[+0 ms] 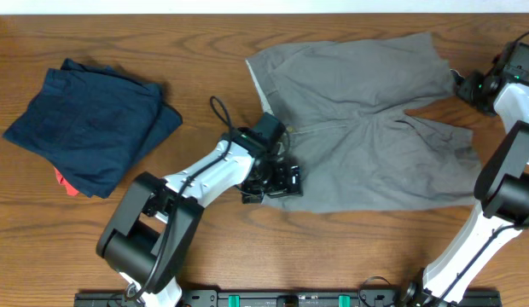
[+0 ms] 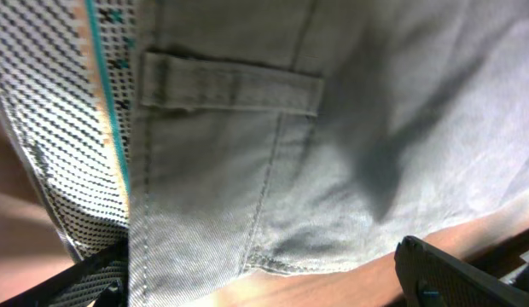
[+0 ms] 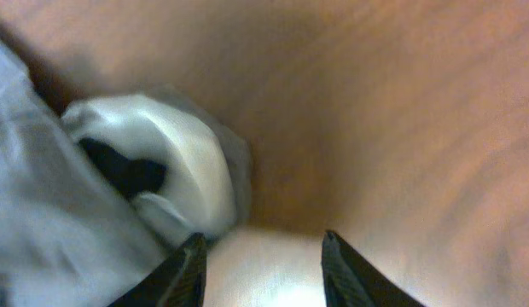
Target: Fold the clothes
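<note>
The grey shorts (image 1: 367, 119) lie spread flat on the wooden table, waistband to the left, legs to the right. My left gripper (image 1: 277, 183) is open at the shorts' near waistband corner. In the left wrist view the grey cloth (image 2: 333, 153), with a belt loop and a dotted inner waistband, fills the frame. Its lower edge lies between the spread fingers (image 2: 256, 277). My right gripper (image 1: 463, 85) is open at the far leg's hem. In the right wrist view its fingers (image 3: 263, 247) straddle bare table, and the bunched hem corner (image 3: 179, 170) sits just beyond the left fingertip.
A dark navy folded garment (image 1: 90, 124) lies at the left of the table, with a small red-orange scrap (image 1: 66, 183) poking out under its near edge. A dark rail (image 1: 290, 298) runs along the table's front edge.
</note>
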Controlling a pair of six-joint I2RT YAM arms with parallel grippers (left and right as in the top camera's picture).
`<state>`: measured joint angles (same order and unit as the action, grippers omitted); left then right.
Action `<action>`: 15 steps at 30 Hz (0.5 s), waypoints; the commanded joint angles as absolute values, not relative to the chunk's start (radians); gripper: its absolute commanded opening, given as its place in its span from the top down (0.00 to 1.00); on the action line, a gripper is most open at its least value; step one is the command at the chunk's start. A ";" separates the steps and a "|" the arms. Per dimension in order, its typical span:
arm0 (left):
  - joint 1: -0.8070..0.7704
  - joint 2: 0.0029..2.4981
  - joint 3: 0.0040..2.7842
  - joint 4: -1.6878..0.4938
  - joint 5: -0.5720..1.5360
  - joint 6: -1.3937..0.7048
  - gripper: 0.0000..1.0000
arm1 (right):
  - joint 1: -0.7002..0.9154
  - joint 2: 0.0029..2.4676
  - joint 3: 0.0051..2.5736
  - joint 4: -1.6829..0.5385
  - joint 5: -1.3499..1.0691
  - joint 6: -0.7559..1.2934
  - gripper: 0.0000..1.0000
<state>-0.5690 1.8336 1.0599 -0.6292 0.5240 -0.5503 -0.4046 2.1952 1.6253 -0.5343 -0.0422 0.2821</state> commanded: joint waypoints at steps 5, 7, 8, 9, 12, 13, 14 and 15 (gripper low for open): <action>-0.461 1.724 0.987 -0.730 0.353 -0.556 0.02 | -0.422 1.955 1.642 -0.866 -0.068 0.308 0.51; -0.447 1.666 0.987 -0.753 0.337 -0.556 0.02 | -0.440 1.919 1.641 -0.965 -0.069 0.348 0.50; -0.446 1.645 0.987 -0.762 0.329 -0.560 0.02 | -0.450 1.903 1.641 -1.013 -0.072 0.368 0.50; -0.445 1.622 0.987 -0.778 0.317 -0.576 0.02 | -0.459 1.888 1.639 -1.061 -0.072 0.384 0.50; -0.446 1.583 0.986 -0.834 0.273 -0.651 0.02 | -0.471 1.846 1.618 -1.162 -0.118 0.386 0.50; -0.446 1.578 0.986 -0.850 0.262 -0.667 0.02 | -0.471 1.833 1.605 -1.184 -0.127 0.382 0.51; -0.446 1.575 0.986 -0.865 0.249 -0.688 0.02 | -0.470 1.813 1.585 -1.203 -0.134 0.379 0.51; -0.446 1.575 0.986 -0.875 0.241 -0.703 0.02 | -0.467 1.790 1.555 -1.209 -0.137 0.377 0.51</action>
<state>-0.4469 1.5768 0.9848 -0.8555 0.3103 -0.6273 -0.4721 1.8404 1.6093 -1.1892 -0.0948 0.3573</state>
